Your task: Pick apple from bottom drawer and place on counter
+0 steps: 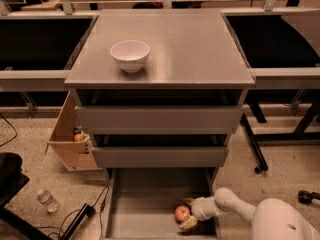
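Far left in the frame, the light wooden box (67, 149) beside the cabinet plays no part in this, and neither does the white ceramic bowl (130, 55), which sits left of centre on the flat matte-grey counter (200, 49) at the top. To the right of the bowl the counter shows bare grey, and in my judgement that is the natural place to put the apple down. Below it come the two plain grey drawer fronts (155, 120), and under them the wide, shallow grey bottom drawer (142, 204), pulled out toward the lower edge of the frame. The small round red apple (181, 213) lies on the right part of that drawer's floor, toward the bottom of the frame and near the right wall. The two-finger gripper (186, 215) is right at the apple, at the end of the white arm (232, 209), which reaches in from the lower right. So the apple lies to the left of the wrist, directly in line with your reach. You cannot tell from here whether the claw is clenched on the apple or only set around it. The apple is mostly red with a paler yellowish patch. Being round, it has no long axis to line up with. Expect to bring it out toward the bottom of the frame first, clear of the drawer fronts, and only then lift it up to the counter.
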You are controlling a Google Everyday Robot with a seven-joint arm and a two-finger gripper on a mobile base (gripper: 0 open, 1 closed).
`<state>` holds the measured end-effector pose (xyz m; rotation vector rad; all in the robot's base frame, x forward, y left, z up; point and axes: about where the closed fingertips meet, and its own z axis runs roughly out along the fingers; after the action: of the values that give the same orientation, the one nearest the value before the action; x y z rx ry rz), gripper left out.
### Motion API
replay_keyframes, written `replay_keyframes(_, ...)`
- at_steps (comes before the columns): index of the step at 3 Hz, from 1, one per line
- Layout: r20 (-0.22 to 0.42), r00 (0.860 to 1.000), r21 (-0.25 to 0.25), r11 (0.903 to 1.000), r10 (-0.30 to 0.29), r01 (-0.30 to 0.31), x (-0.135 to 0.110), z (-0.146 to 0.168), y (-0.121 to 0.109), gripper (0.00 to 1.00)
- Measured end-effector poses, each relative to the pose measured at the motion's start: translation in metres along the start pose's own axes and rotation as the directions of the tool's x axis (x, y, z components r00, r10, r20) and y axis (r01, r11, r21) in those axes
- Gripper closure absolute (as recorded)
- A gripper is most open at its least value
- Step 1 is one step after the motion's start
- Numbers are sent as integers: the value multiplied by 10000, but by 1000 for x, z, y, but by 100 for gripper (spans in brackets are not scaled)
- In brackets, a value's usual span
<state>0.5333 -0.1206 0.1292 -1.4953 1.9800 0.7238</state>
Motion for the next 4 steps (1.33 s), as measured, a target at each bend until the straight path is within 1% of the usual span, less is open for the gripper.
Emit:
replay_keyframes(3, 3, 10000, -18, 10000, 15, -15, -1, 0, 1, 95)
replay_keyframes(4, -10, 9998, -45, 9998, 192, -192, -13, -29, 14, 100)
